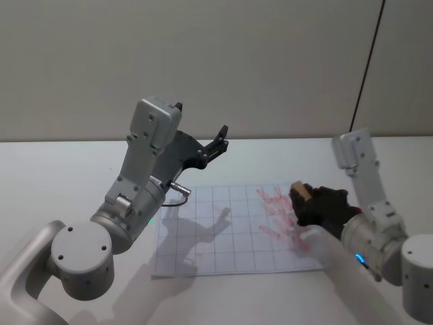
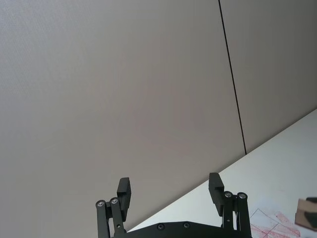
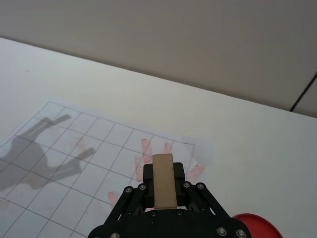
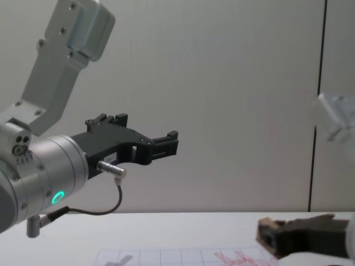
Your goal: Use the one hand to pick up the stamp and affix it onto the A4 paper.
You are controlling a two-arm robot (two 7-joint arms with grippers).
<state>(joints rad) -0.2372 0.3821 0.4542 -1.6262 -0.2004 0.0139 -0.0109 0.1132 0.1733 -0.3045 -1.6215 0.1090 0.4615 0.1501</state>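
The right gripper (image 1: 306, 198) is clamped tight on the stamp (image 1: 299, 190), with one black finger on each long side of the small wooden block. In the right wrist view the stamp (image 3: 163, 181) lies lengthwise between the fingers (image 3: 180, 174), its pale top face showing. In the head view it sits over the 3 o'clock edge of the A4 paper (image 1: 216, 233), above the cluster of red smudges (image 1: 276, 206) there. From the chest view the block is low, close over the sheet, but whether it touches the paper cannot be told.

The paper lies flat on the white table (image 1: 61, 169), its faint grid of boxes mostly bare toward 9 o'clock, where arm shadows fall across it.

The left gripper (image 2: 169, 187) is raised well above the table, past the sheet's 11 o'clock corner, and points toward 1 o'clock at the wall. Its claw is spread wide with nothing in it. A green ring glows on its wrist (image 4: 57, 197), and a thin black cable (image 4: 97, 210) curls beneath.
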